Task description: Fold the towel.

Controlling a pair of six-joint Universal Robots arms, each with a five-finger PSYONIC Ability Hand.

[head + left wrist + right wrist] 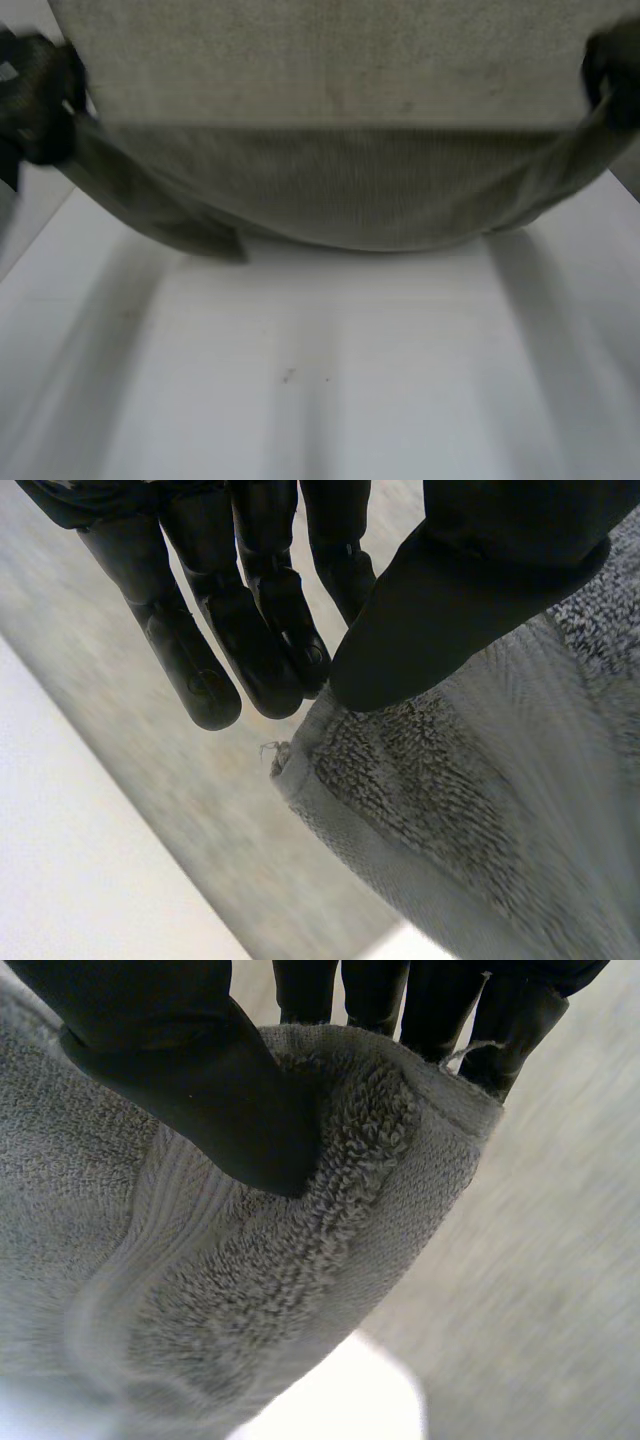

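A grey-green terry towel (340,180) hangs lifted above the white table (330,380), stretched between my two hands and sagging in the middle. My left hand (40,95) holds its left corner. In the left wrist view the thumb (450,610) pinches the towel's hemmed corner (480,810) against the fingers (250,630). My right hand (612,70) holds the right corner. Seen from the right wrist, the thumb (190,1070) presses the towel's edge (250,1280) against the fingers behind it.
Bare white table (330,400) lies below and in front of the hanging towel. More towel hangs below the lifted edge (330,60). The table's left edge (30,250) runs close to my left arm.
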